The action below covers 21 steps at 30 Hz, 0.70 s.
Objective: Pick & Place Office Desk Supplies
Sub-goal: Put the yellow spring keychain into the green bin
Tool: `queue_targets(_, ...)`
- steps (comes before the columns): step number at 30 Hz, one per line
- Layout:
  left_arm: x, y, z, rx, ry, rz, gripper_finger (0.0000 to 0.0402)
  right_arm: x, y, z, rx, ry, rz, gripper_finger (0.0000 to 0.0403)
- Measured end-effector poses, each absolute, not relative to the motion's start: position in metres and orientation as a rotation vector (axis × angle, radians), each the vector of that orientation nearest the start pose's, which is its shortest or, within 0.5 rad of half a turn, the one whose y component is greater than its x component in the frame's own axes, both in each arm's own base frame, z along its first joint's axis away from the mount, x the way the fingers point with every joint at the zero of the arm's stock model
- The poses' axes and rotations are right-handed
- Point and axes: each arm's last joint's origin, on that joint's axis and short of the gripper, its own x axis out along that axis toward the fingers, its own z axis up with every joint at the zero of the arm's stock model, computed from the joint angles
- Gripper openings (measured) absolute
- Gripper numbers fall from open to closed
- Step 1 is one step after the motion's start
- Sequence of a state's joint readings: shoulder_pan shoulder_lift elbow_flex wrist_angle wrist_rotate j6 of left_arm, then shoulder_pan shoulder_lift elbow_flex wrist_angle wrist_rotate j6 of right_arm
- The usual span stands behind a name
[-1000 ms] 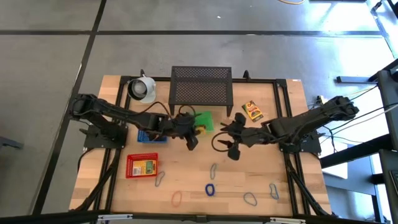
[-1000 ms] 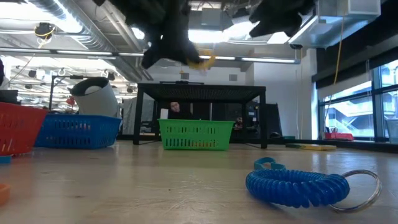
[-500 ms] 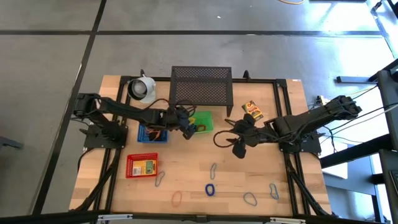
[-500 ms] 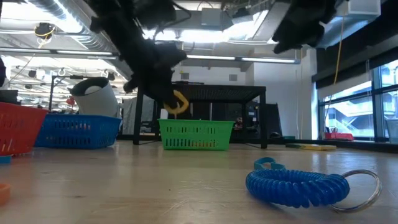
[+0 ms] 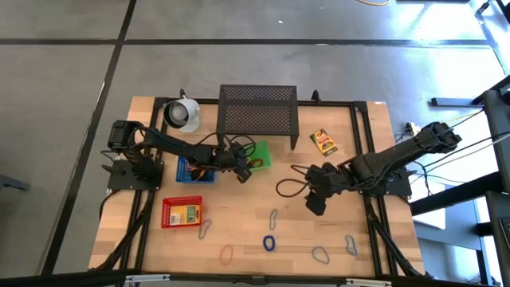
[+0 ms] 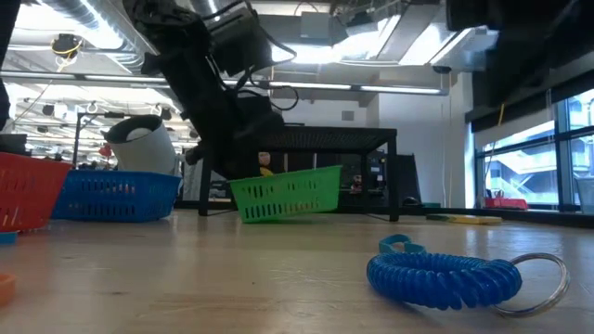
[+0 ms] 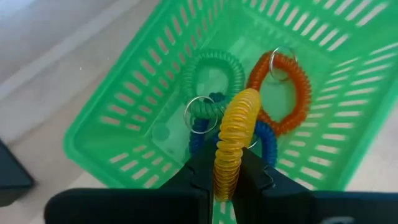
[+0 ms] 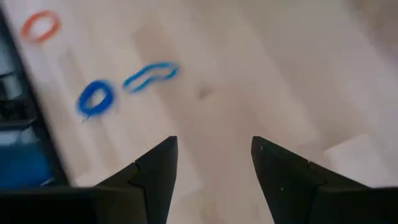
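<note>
Wooden bench: left end effector pinches a yellow coiled loop over the green basket; right end effector spread wide, empty.

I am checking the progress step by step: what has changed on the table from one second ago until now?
The left tool, shut on the yellow coil, moved back toward its own side and down into the green basket, which now tilts. The right tool, open and empty, drew back toward its side. The red basket and the loose loops near the front edge stayed.
</note>
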<state>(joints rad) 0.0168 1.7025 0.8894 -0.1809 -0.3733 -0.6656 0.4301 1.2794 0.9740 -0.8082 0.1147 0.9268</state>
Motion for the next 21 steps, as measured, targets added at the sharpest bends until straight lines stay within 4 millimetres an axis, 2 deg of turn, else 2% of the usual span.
queue_targets(8, 0.321, 0.016, 0.154, -0.439, 0.783, 0.654, 0.0035, 0.207, 0.128, 0.240, 0.537, 1.277, -0.117, 0.0208)
queue_targets(16, 0.324, 0.015, 0.156, -0.463, 0.759, 0.621, 0.0096, 0.206, 0.143, 0.232, 0.557, 1.302, -0.137, 0.0208)
queue_targets(21, 0.321, 0.015, 0.166, -0.474, 0.734, 0.608, 0.0135, 0.206, 0.149, 0.228, 0.551, 1.305, -0.146, 0.0208)
